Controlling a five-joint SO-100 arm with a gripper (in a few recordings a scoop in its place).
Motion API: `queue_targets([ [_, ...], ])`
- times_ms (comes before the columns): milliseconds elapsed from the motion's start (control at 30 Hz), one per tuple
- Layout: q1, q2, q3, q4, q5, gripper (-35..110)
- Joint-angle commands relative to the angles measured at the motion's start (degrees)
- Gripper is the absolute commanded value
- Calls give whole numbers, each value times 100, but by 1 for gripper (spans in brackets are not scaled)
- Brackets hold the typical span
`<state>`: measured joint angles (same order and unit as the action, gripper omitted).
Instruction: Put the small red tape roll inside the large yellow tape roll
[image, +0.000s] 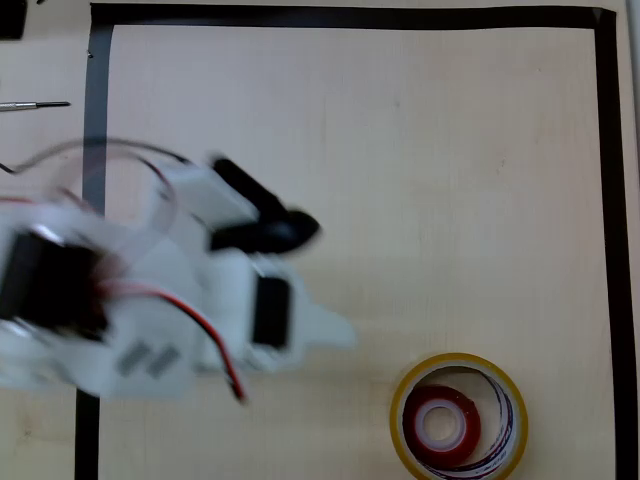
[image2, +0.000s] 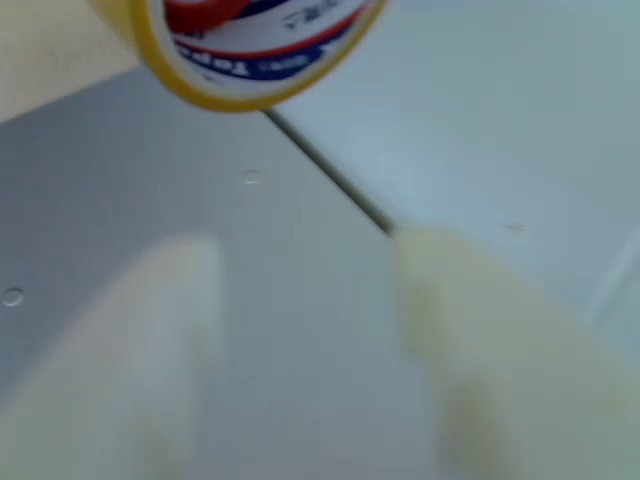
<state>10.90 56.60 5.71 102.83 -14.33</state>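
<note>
Overhead view: small glossy red tape roll (image: 441, 422) w/ white core lies flat inside the large thin-walled yellow tape ring (image: 457, 417), near the bottom right of the light wood tabletop (image: 400, 180). Red roll sits toward the ring's left side, purple-and-white print showing on the ring's inner wall to the right. Black tape border (image: 606, 200) runs along the top, left and right of the work area; the ring sits inside it, near the right strip. White arm is blurred at the left, over the left strip, w/ black motor blocks and a red wire. Its hand (image: 345, 330) points right toward the rolls but is well apart from them, w/ bare wood between; too blurred there to tell how wide the fingers stand. Wrist view: two pale, blurred fingers (image2: 480, 340) low in frame w/ a clear gap between them, nothing held, so the hand looks parted and empty. At the top edge the yellow ring (image2: 240, 95) shows w/ red roll (image2: 205, 10) inside it.
</note>
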Motion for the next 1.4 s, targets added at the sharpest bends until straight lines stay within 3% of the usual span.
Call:
queue_targets([
  [0, -281, 2584, 1538, 70, 53, 8],
  [67, -378, 3331, 2391, -44, 97, 7],
  [200, -422, 6179, 6398, -1934, 53, 0],
  [567, -334, 9519, 11654, -3190, 44, 0],
  [967, -817, 10942, 14713, -3902, -62, 0],
  [1200, -1389, 13263, 16488, -3322, -62, 0],
  [1367, -1318, 13456, 16708, -3217, -18, 0],
])
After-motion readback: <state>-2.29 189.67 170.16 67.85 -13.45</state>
